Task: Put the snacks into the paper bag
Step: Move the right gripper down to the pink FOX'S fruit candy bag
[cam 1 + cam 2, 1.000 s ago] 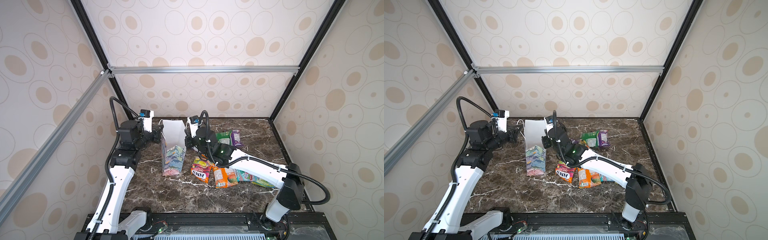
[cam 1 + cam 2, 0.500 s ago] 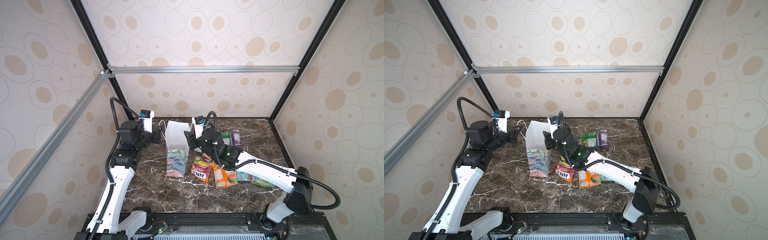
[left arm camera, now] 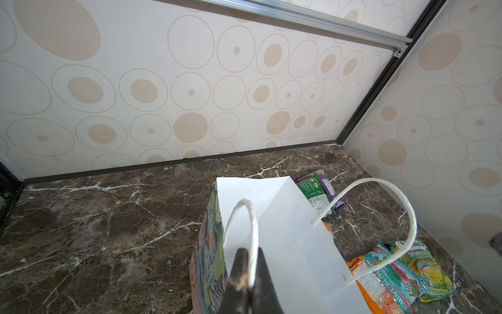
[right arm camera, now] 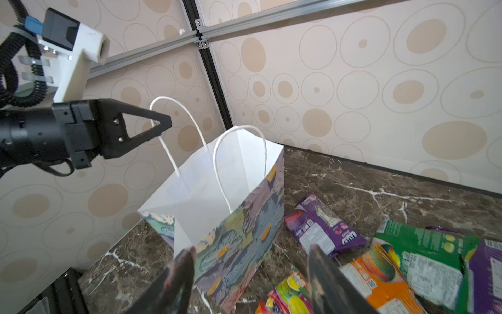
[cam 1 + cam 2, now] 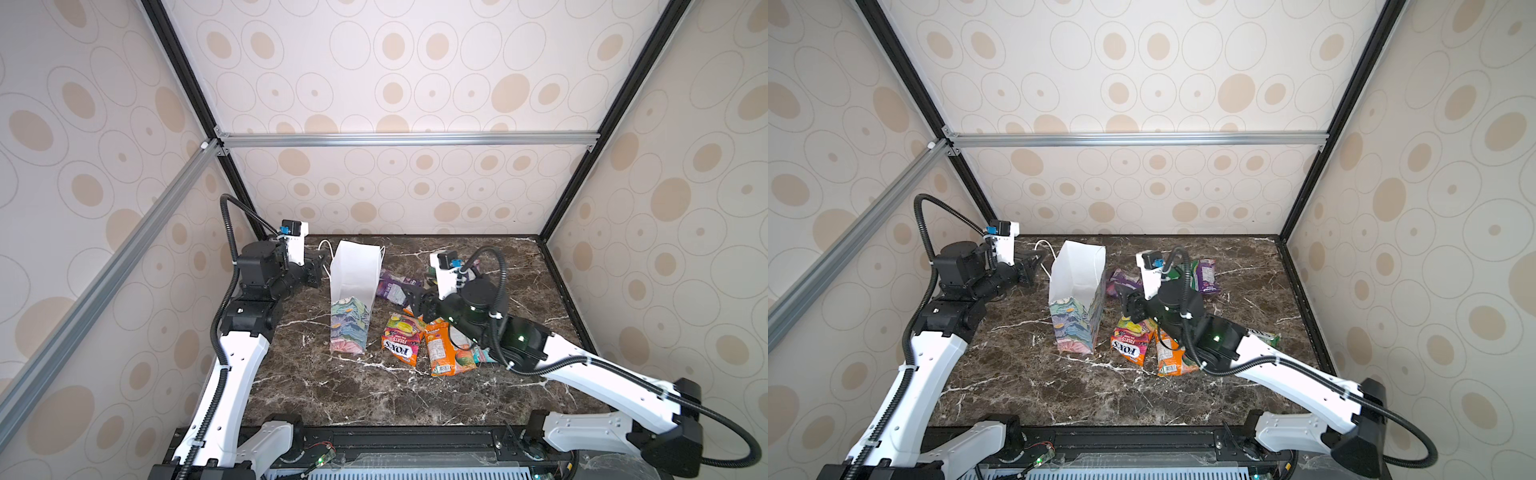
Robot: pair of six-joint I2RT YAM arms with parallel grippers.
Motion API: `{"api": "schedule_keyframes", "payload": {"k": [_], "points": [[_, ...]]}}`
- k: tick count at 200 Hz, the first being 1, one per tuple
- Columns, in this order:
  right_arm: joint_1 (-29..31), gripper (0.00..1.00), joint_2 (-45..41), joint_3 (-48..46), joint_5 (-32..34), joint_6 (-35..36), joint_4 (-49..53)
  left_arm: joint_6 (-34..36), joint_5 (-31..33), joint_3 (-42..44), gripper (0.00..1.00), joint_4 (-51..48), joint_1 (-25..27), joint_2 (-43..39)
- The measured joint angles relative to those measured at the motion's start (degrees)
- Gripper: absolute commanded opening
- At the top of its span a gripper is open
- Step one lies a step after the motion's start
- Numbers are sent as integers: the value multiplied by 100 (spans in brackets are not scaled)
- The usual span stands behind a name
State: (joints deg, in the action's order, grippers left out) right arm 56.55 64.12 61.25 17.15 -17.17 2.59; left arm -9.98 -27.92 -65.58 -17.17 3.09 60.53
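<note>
Right wrist view: right claw (image 4: 251, 248) spread, empty; tall white-lined floral paper bag (image 4: 231, 190) stands just ahead, glossy snack packets (image 4: 323, 231) beside it on the marble desk (image 4: 380, 185). Left claw (image 3: 251, 254) pinches a white cord handle (image 3: 244, 202); tugging may topple the bag.

Matt white paper bag (image 5: 356, 270), glossy snack packets (image 5: 401, 343), polished marble-look tabletop (image 5: 332, 395), brushed metal rail (image 5: 407, 139)

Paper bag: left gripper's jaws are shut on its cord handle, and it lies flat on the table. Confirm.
Not flat: the paper bag stands upright, mouth open, as the right wrist view shows. The jaws of the left gripper are shut on its cord handle.
</note>
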Motion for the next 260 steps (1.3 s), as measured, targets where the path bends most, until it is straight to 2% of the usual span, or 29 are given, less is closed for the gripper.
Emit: {"api": "schedule_keyframes", "payload": {"k": [43, 71, 96, 179, 260], "points": [[0, 68, -765, -1222, -70, -632, 542, 0, 20, 44, 0, 7, 0, 0], [0, 65, -675, -2212, -560, -1196, 599, 0, 44, 46, 0, 17, 0, 0], [0, 65, -511, -2712, -914, -1580, 592, 0, 61, 46, 0, 28, 0, 0], [0, 64, 111, -2999, -1353, -2153, 289, 0, 205, 63, 0, 42, 0, 9], [-186, 62, 1071, -3010, -1657, -2623, -675, -2, 210, 63, 0, 42, 0, 48]]}}
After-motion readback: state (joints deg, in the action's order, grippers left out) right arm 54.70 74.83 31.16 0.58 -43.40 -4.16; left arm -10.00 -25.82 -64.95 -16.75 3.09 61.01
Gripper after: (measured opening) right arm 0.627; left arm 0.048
